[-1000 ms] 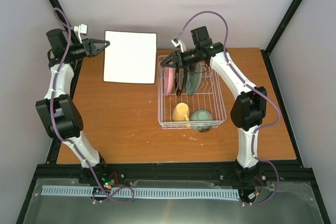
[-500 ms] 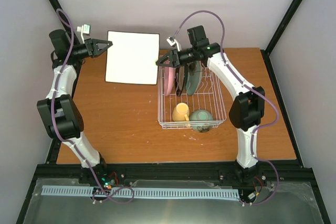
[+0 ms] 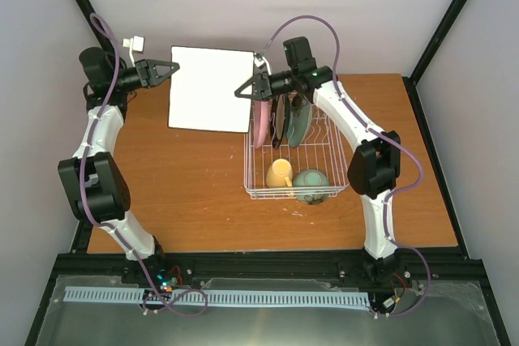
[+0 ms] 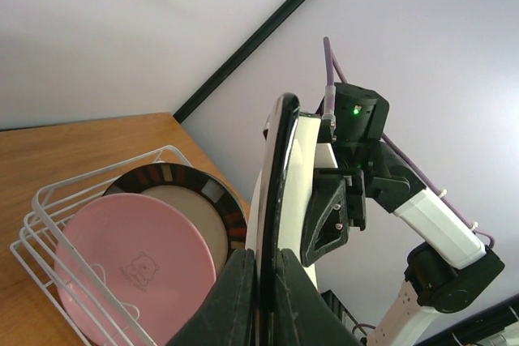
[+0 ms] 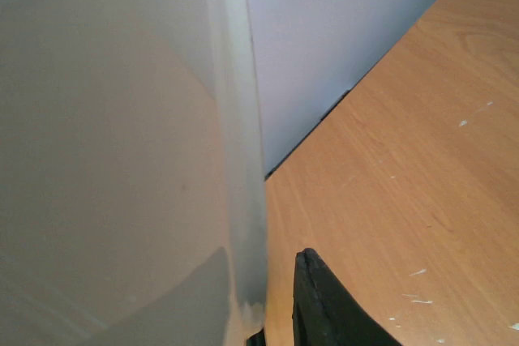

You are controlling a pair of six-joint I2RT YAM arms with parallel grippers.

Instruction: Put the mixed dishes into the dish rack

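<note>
Top external view: both arms reached toward the back of the tabletop (image 3: pixel 186 184), meeting at the cream square plate (image 3: pixel 211 89).
Cream square plate: it was held raised behind the tabletop's back left part, just left of the dish rack (image 3: pixel 247 169). Its right edge overlapped the top of the pink round plate (image 3: pixel 260 123) from this angle.
Left fingers (image 3: pixel 168 69): they were closed on the plate's left edge. The left wrist view showed both left fingers (image 4: pixel 247 281) pressed against the thin edge (image 4: pixel 272 168), which ran up between them.
Right fingers (image 3: pixel 243 90): they sat at the plate's right edge. The right wrist view showed one dark finger (image 5: pixel 324 305) just beside the pale plate (image 5: pixel 122 160), the other out of sight. Whether they gripped it, I cannot tell.
Seen from the left wrist: the right fingers (image 4: pixel 324 220) showed as a dark wedge just beyond the plate's far side.
Dish rack: it stood on the right half of the tabletop, its wire rim (image 4: pixel 49 200) also visible from the left wrist.
Upright in the tines: the pink round plate (image 4: pixel 134 265), then the dark brown round plate (image 3: pixel 280 123) (image 4: pixel 190 216), then the teal flower-marked plate (image 3: pixel 299 123), side by side at the back of the rack.
Front of the rack: the yellow handled mug (image 3: pixel 280 173) lay on the left and the pale green bowl (image 3: pixel 311 184) on the right, close together.
</note>
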